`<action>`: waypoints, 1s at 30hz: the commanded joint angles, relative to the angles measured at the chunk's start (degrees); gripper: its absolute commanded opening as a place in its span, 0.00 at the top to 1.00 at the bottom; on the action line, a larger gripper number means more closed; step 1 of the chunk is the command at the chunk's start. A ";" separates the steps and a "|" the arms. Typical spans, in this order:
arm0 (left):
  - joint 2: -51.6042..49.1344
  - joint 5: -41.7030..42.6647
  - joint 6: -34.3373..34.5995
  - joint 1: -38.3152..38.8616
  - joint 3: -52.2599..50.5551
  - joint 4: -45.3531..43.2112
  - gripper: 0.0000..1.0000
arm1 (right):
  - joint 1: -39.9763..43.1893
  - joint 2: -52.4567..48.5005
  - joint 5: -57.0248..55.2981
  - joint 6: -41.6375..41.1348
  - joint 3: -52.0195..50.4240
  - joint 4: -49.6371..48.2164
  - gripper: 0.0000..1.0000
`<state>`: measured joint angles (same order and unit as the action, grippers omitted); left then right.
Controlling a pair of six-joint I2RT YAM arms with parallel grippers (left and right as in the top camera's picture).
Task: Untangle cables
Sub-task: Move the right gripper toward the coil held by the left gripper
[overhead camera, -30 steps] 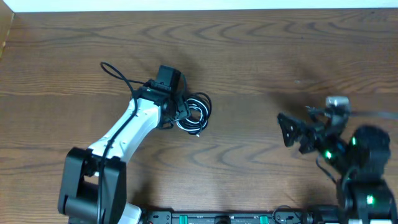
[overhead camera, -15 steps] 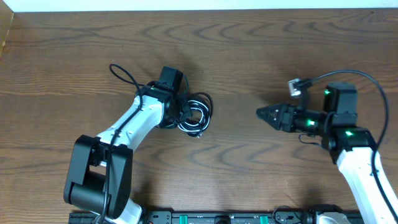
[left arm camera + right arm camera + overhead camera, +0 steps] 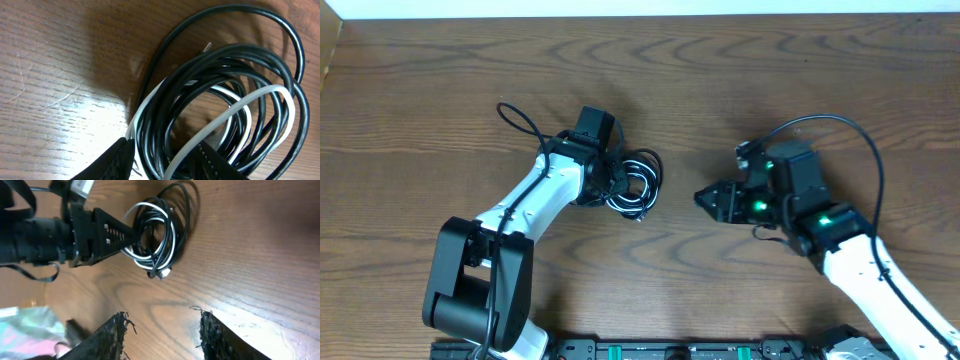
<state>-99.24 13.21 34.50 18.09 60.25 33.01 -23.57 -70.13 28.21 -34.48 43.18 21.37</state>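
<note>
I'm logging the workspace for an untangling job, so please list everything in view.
table: one, brown wood, under everything
black cable: one, black, coiled in a bundle left of the table's centre
white cable: one, white, looped through the same bundle
plug: one seen, pale, at the bundle's edge; which cable it ends cannot be told
arm wires: two, black, looping off the arms
left arm: one, white and black, reaching to the bundle
right arm: one, white and black, right side of the table
left gripper: one, black, jaws straddling bundle strands; grip unclear
right gripper: one, black, open and empty, right of the bundle and apart from it
</note>
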 commanded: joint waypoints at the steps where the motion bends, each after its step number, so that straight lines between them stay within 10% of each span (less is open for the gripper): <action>1: -0.42 -0.15 -0.13 -0.24 -0.35 0.09 0.60 | -4.59 -2.14 -8.33 -3.96 1.03 -3.21 0.52; 19: -0.42 -0.15 -0.13 -0.24 -0.35 0.09 0.60 | -16.28 -29.14 -10.08 -11.85 1.03 -32.98 0.58; 30: -0.42 -0.15 -0.13 -0.24 -0.35 0.09 0.60 | -16.02 -31.67 -9.49 -13.73 1.03 -37.57 0.99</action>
<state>-99.24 13.21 34.52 18.04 60.25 32.99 -39.62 -101.54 18.41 -48.14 43.51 -15.38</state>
